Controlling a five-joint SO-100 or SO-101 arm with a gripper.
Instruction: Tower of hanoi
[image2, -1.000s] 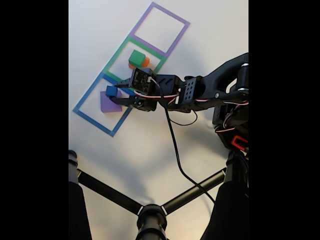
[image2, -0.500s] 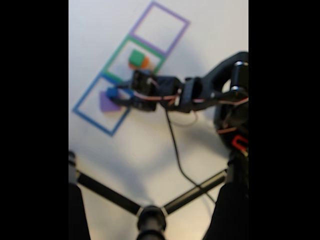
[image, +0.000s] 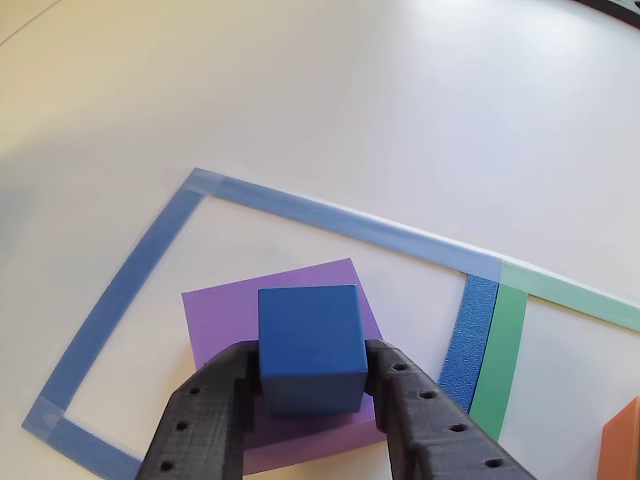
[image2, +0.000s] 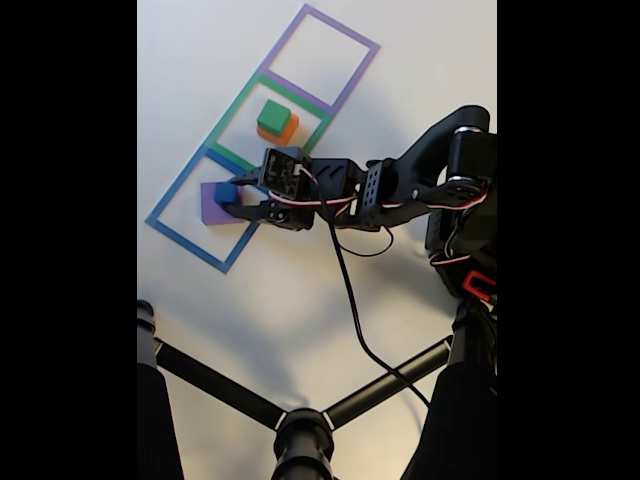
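Fixed view shows the arm (image2: 420, 185) reaching from 3 o'clock toward the blue tape square (image2: 170, 200) at 9 o'clock of the table (image2: 300, 300). The gripper (image2: 232, 196) has its two fingers closed on the small blue cube (image2: 224, 192), one finger on each side face. The other view confirms this: both black fingers (image: 210, 410) press the blue cube (image: 310, 345) from left and right, so the cube cannot slip. The cube is over the purple slab (image: 225, 320), which lies flat inside the blue tape square (image: 130, 290). Whether the cube already rests on the slab or hangs just above it cannot be told.

At 12 o'clock from the gripper in the fixed view, the green cube (image2: 272, 116) sits on the orange block (image2: 290, 128) inside the green tape square (image2: 235, 105); the purple tape square (image2: 350, 45) is beyond it. Probably the small cube is held over the slab because the rule allows only a smaller piece on a bigger one.

No brand, label or writing can be read on any thing.
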